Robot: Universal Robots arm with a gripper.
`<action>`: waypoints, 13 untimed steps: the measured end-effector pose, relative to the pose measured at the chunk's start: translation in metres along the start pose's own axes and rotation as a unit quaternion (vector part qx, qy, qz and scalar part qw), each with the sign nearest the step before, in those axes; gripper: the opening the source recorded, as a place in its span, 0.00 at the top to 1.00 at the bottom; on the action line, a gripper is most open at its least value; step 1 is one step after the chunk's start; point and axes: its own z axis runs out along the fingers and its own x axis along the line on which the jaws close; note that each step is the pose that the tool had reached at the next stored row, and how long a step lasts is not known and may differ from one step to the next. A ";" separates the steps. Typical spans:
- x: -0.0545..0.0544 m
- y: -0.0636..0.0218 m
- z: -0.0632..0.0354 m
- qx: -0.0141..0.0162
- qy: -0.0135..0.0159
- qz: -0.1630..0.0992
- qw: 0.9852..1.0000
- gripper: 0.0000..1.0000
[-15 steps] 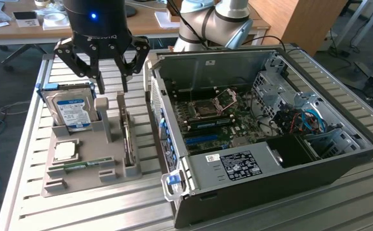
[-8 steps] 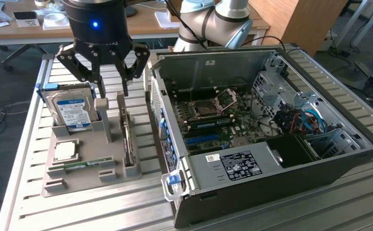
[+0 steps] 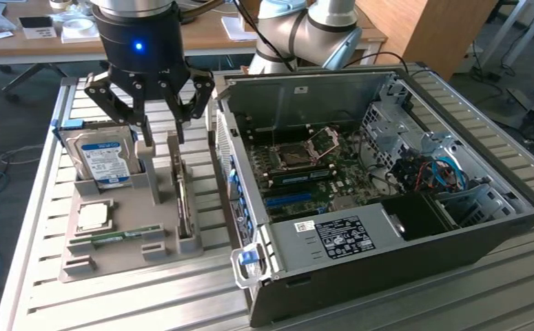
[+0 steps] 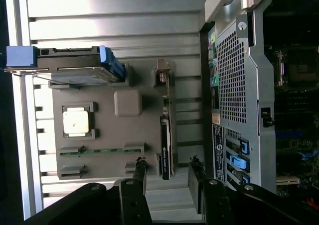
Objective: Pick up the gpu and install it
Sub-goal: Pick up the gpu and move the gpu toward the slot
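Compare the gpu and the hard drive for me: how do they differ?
The gpu is a thin dark card; the hard drive is thicker and silver with a blue label. The gpu stands on its long edge; the hard drive stands on end. The hard drive carries blue side rails; the gpu has none. Both sit in slots of the grey tray.

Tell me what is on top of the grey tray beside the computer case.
On the grey tray: a hard drive and the gpu standing in slots, a processor chip lying flat and a memory stick standing on its edge. The slots hide both lower edges.
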 end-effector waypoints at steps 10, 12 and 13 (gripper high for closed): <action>0.000 -0.0004 0.0079 -0.001 0.000 0.000 1.000 0.53; 0.000 -0.0004 0.0080 -0.001 0.000 0.000 1.000 0.53; 0.000 -0.0004 0.0081 -0.001 0.000 0.000 1.000 0.53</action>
